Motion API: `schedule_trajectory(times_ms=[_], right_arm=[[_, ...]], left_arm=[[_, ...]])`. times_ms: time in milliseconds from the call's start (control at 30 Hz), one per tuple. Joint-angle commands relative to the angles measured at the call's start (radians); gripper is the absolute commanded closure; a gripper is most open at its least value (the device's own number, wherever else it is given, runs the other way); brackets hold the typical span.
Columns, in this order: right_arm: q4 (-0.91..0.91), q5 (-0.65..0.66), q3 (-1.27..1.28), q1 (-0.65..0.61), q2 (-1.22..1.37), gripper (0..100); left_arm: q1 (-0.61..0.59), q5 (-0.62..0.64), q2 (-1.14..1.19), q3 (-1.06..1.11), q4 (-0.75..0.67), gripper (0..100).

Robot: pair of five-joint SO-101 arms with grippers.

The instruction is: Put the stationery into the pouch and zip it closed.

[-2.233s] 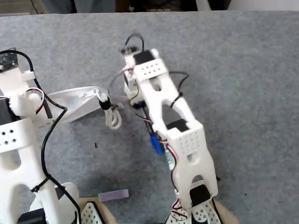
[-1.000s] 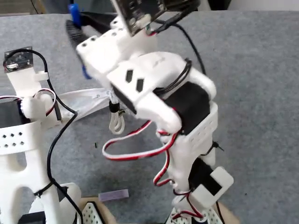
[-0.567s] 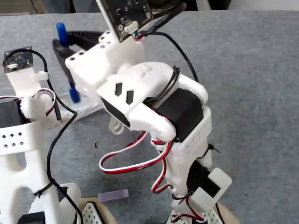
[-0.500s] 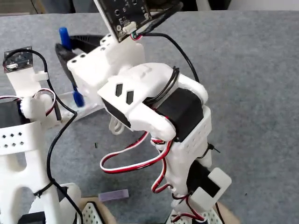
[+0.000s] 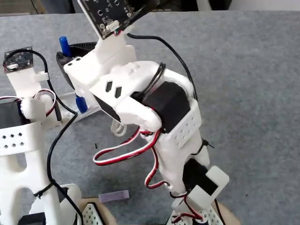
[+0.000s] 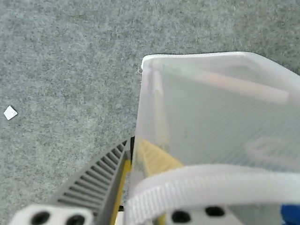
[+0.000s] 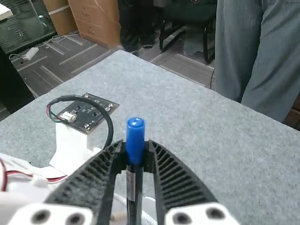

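My right gripper [image 7: 135, 151] is shut on a blue pen [image 7: 135, 133], which stands upright between its ribbed black fingers. From the high view the right gripper [image 5: 70, 61] hangs over the table's left side. There the pen [image 5: 64, 45] has its cap up and its lower end just above the white translucent pouch [image 5: 68, 95]. My left gripper [image 6: 136, 152] is shut on the pouch [image 6: 211, 126] near a corner, holding its zip edge up. Pencil-like sticks show through its wall. The left arm [image 5: 21, 131] stands at the left edge.
A coiled white cable lies on the grey felt below the right arm. A small purple block [image 5: 114, 196] rests near the front edge, with a tiny dark speck [image 5: 96, 146] above it. The raised right arm covers the table's middle.
The right arm lifted the blue pen off the felt, swung it left over the pouch, and over the last second lowered it toward the pouch. The left arm kept still.
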Motion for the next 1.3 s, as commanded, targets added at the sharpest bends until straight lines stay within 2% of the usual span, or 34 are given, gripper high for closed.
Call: schedule_trajectory(times_ms=[0,133,200,367,800,933,1033,1167,1267], right_arm=[[0.035,-0.005,0.001,0.003,0.001,98.6],[0.083,-0.002,0.001,0.005,0.004,98.3],[0.089,0.049,0.001,0.005,0.004,97.1],[0.135,0.107,-0.008,0.005,-0.002,85.8],[0.15,0.104,-0.008,0.025,-0.004,85.7],[0.18,0.101,-0.01,0.189,-0.004,85.7],[0.253,0.1,0.001,0.374,-0.004,85.7],[0.256,0.107,0.077,0.66,-0.015,85.5],[0.256,0.109,0.166,0.802,-0.027,85.4]], left_arm=[[0.01,-0.002,-0.002,0.004,0.008,97],[0.01,-0.002,-0.002,0.004,0.008,97],[0.01,-0.002,-0.002,0.004,0.008,97],[0.01,-0.002,-0.002,0.004,0.006,97],[0.01,-0.002,0.0,0.004,0.006,97],[0.01,0.0,0.0,0.004,0.006,97],[0.01,0.002,0.0,0.004,0.006,97],[0.01,0.002,0.0,0.004,0.006,97],[0.01,0.002,0.0,0.004,0.006,97]])
